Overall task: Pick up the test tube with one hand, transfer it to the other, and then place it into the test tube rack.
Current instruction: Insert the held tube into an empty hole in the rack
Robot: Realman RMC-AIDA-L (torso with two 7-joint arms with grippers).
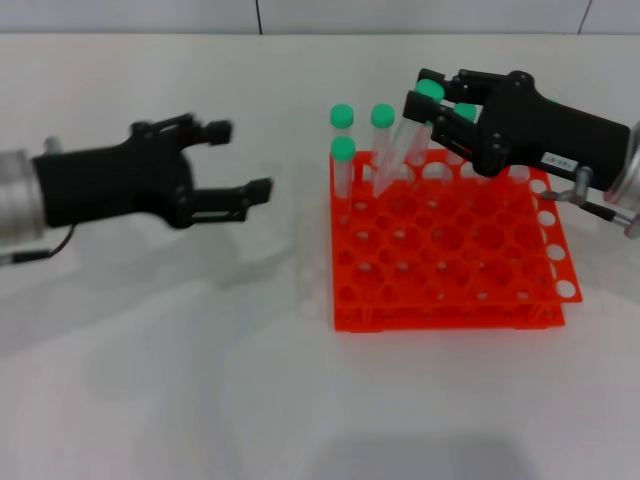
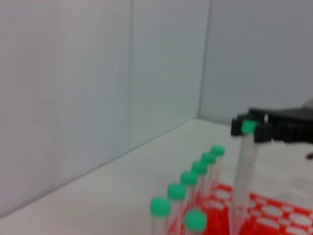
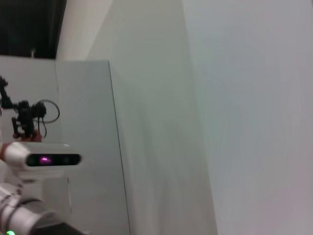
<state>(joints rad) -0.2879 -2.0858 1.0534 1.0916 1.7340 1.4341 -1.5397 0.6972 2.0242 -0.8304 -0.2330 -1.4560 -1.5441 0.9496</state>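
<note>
The right gripper [image 1: 428, 100], black with a white label, is shut on the green cap end of the test tube [image 1: 400, 150]. It holds the tube tilted, with its lower tip over the orange-red rack [image 1: 450, 300]. The left wrist view shows the same gripper [image 2: 254, 129] with the tube [image 2: 243, 181] hanging over the rack [image 2: 274, 213]. The left gripper [image 1: 240, 160], black and unlabelled, is open and empty above the table, to the left of the rack and apart from it.
Several other green-capped tubes [image 1: 343, 150] stand in the rack's back rows; they also show in the left wrist view [image 2: 189, 178]. The white table [image 1: 200, 380] extends in front of and to the left of the rack. The right wrist view shows walls, a camera unit [image 3: 49, 159] and parts of robot arms.
</note>
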